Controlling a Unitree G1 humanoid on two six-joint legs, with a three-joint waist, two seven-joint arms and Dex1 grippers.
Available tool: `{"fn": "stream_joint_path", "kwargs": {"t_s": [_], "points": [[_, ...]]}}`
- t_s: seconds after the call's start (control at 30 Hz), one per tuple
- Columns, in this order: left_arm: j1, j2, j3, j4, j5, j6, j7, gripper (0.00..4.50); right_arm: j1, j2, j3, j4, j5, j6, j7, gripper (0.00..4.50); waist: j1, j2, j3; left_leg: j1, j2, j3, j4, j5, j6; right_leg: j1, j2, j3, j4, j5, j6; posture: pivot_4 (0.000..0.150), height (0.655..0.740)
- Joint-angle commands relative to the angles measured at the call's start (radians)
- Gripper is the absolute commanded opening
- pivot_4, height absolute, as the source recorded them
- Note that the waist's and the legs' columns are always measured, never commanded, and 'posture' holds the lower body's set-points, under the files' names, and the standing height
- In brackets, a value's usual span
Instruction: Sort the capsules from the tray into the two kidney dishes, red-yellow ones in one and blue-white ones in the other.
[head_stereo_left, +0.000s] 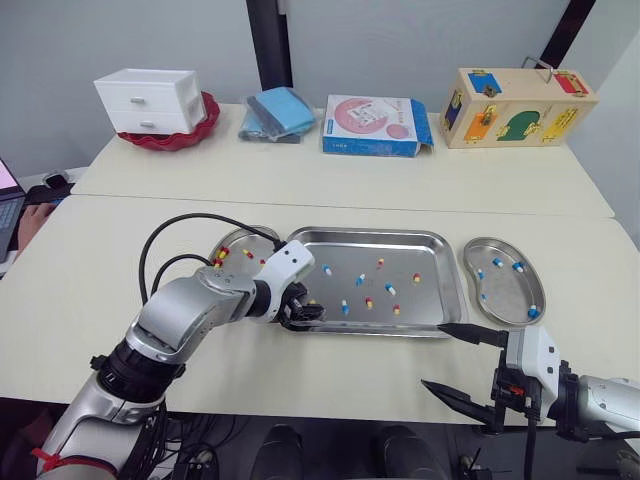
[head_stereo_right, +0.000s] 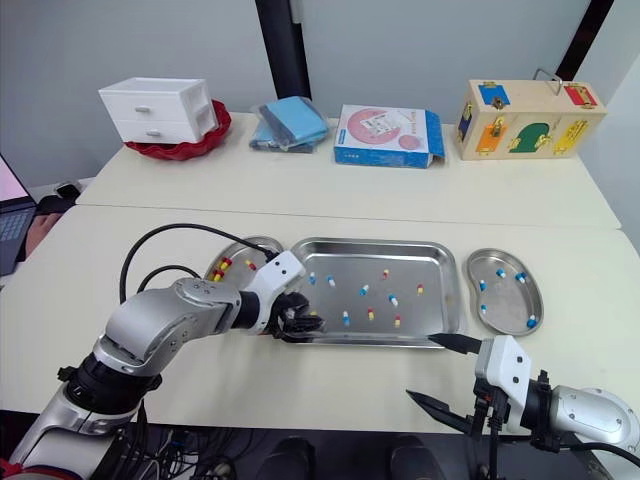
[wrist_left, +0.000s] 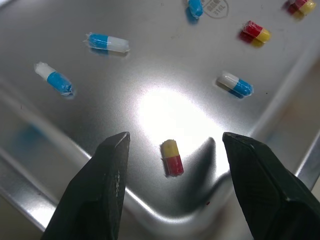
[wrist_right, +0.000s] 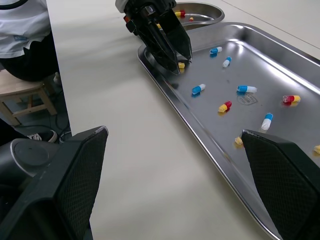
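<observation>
Right gripper (head_stereo_left: 432, 355), nearest me by the front edge of the pale table (head_stereo_left: 80, 260), hangs spread and empty. Left gripper (head_stereo_left: 305, 312) dips into the near-left corner of the rectangular stainless steel tray (head_stereo_left: 430, 242), between the left steel kidney dish (head_stereo_left: 232, 247) holding red-yellow capsules and the right steel kidney dish (head_stereo_left: 503, 292) holding blue-white.

Left wrist view: fingers (wrist_left: 100, 190) spread, straddling a red-and-yellow capsule (wrist_left: 172, 157) on the tray floor beside the corner wall.

Right wrist view: left gripper tilts down over that capsule.

Risk: the slick, rounded capsule squirts out on closing, or a fingertip catches the wall.
</observation>
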Motion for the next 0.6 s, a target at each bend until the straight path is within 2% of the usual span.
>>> {"fn": "stream_joint_path", "kwargs": {"t_s": [0.03,0.27,0.4,0.6], "points": [[-0.016,0.006,-0.043,0.038,0.016,0.019,-0.028,3.03,-0.002,0.007,-0.008,-0.036,0.007,-0.019,-0.006,4.5,0.0,0.0,0.0,0.0,0.0,0.0,0.0,0.0,0.0,0.0,0.0,0.0,0.0,0.0,0.0,0.15,0.74],[-0.148,-0.021,0.016,0.087,-0.006,0.017,-0.079,3.03,0.002,0.01,-0.002,-0.039,0.003,-0.021,-0.011,4.5,0.0,-0.001,0.0,-0.001,0.0,0.0,0.0,0.0,0.0,-0.001,0.0,0.0,0.0,0.0,0.0,0.15,0.74],[-0.205,0.034,-0.004,0.097,-0.004,0.002,-0.155,3.03,0.01,0.012,0.003,-0.043,0.0,-0.024,-0.013,4.5,0.0,-0.001,0.0,-0.004,0.0,0.0,0.0,0.0,0.0,-0.003,0.0,-0.001,-0.001,0.0,0.0,0.15,0.74],[-0.228,0.127,-0.108,0.094,0.024,-0.04,-0.287,3.03,0.007,0.012,0.013,-0.039,-0.003,-0.025,-0.015,4.5,-0.001,0.0,0.001,-0.004,0.0,0.0,0.0,0.0,0.0,-0.003,0.0,-0.001,-0.002,0.0,0.0,0.15,0.74]]}}
